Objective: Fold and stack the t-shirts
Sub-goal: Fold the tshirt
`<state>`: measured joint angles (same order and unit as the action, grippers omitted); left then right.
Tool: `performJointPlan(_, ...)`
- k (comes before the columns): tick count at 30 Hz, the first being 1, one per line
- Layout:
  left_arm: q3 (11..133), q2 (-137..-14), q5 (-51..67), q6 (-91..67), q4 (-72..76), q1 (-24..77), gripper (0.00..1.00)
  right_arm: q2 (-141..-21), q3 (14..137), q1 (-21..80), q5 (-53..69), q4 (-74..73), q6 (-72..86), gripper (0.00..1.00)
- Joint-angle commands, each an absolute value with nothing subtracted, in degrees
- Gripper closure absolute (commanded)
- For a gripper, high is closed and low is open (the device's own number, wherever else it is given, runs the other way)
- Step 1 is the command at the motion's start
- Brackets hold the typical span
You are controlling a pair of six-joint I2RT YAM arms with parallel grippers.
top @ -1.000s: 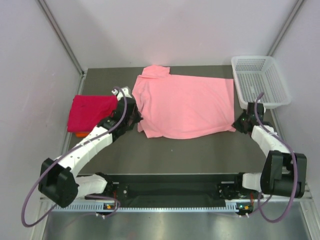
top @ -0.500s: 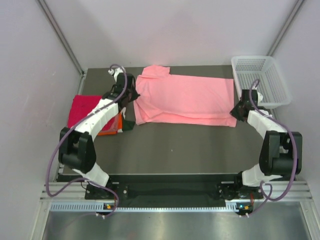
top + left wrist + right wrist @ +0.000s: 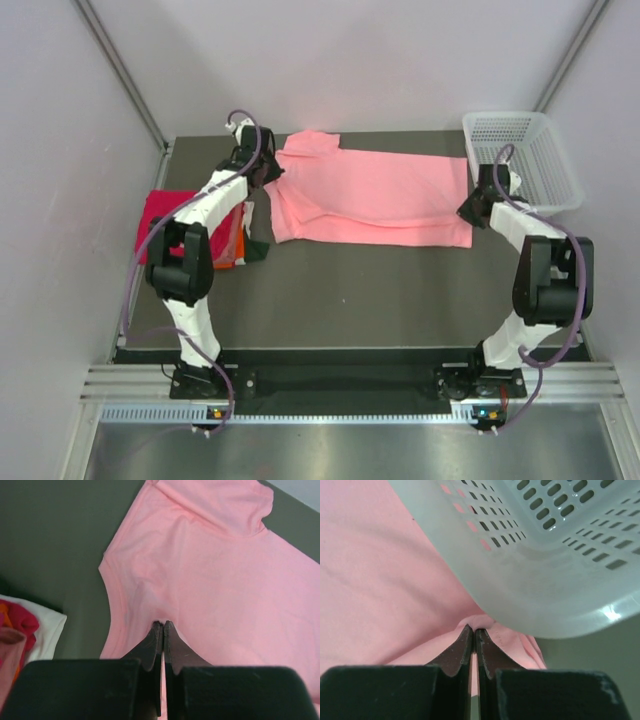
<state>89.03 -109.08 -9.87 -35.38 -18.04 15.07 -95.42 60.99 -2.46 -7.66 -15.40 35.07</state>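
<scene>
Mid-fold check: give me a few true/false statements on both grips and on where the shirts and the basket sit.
1. The left gripper and right gripper both have their jaws shut on the pink shirt. True.
2. The pink shirt lies inside the basket. False: it lies on the table, beside the basket.
3. A magenta-red shirt lies left of the pink shirt. True.
4. The right gripper clamps the basket rim. False: it clamps pink cloth beside the basket.
</scene>
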Motion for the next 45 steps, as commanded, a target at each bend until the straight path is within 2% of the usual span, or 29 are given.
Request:
performJointPlan(1, 93.77, -110.47, -8.35, -34.19, -15.91, 13.98, 1.0, -97.12, 64.86, -1.85, -8.26, -13.27, 34.98, 1.0)
performJointPlan(13, 103.35, -118.56, -3.34, -33.22, -15.29, 12.31, 1.0, -100.46, 68.03, -1.76, -9.31, -13.27, 35.59, 1.0)
performJointPlan(31, 103.01, -119.79, -4.13, -33.75, -15.73, 10.64, 1.0, -104.94, 75.49, -1.85, -10.28, -15.29, 35.77, 1.0)
performJointPlan(33, 103.44, -120.84, -3.69, -33.92, -15.38, 10.72, 1.0, -105.73, 75.67, -1.85, -10.28, -15.21, 35.6, 0.97)
performJointPlan(35, 103.97, -122.68, -2.99, -34.19, -15.29, 10.63, 1.0, -106.17, 75.94, -1.76, -10.02, -14.77, 35.42, 0.88)
performJointPlan(36, 104.84, -123.3, -2.38, -34.28, -15.29, 10.55, 0.99, -106.26, 75.94, -1.67, -9.76, -14.59, 35.25, 0.79)
performJointPlan(37, 105.55, -124.96, -1.85, -34.36, -15.38, 10.46, 0.84, -105.74, 75.42, -1.5, -9.49, -13.46, 34.9, 0.65)
performJointPlan(38, 106.43, -125.76, -1.24, -34.45, -15.73, 10.37, 0.83, -105.3, 74.98, -1.32, -9.75, -12.93, 34.81, 0.59)
performJointPlan(39, 108.61, -126.29, -0.36, -34.45, -17.47, 10.28, 0.56, -104.77, 74.45, -0.97, -9.84, -12.48, 34.8, 0.53)
performJointPlan(40, 109.42, -126.65, -0.26, -34.11, -17.93, 10.37, 0.45, -103.2, 73.49, -0.88, -9.84, -11.44, 34.54, 0.48)
performJointPlan(44, 105.92, -120.71, -0.35, -33.14, -16.0, 10.37, 0.16, -97.31, 69.45, -0.62, -10.02, -9.41, 34.71, 0.46)
performJointPlan(45, 103.04, -118.93, -0.7, -32.87, -15.56, 10.37, 0.03, -95.73, 66.39, -0.62, -9.85, -8.1, 34.98, 0.43)
